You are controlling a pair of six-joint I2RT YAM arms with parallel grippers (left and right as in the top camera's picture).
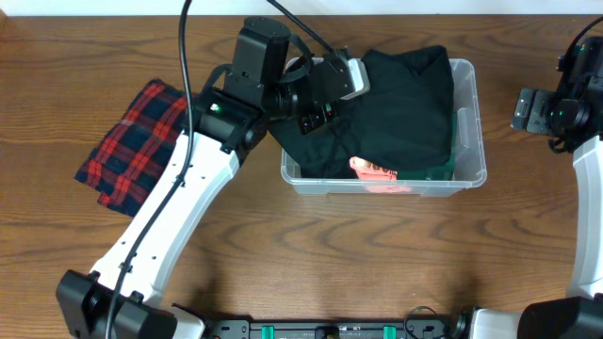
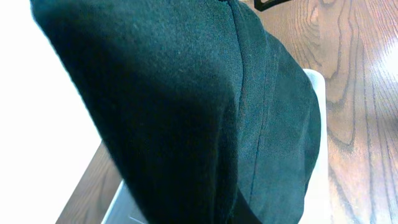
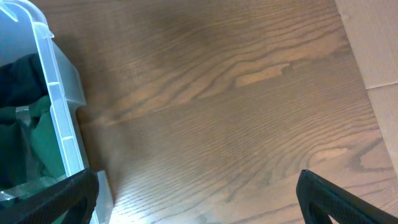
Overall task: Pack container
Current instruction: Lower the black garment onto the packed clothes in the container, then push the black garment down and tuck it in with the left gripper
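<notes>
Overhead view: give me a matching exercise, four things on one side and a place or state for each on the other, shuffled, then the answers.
Things:
1. dark garment
2. plaid cloth
3. right gripper
4. container

Places or states:
A. flat on the table, left of the container
B. open, off to the container's right
C. held by the left gripper over the container
D. clear plastic, rectangular, mid-table

Pairs: 1-C, 2-A, 3-B, 4-D
</notes>
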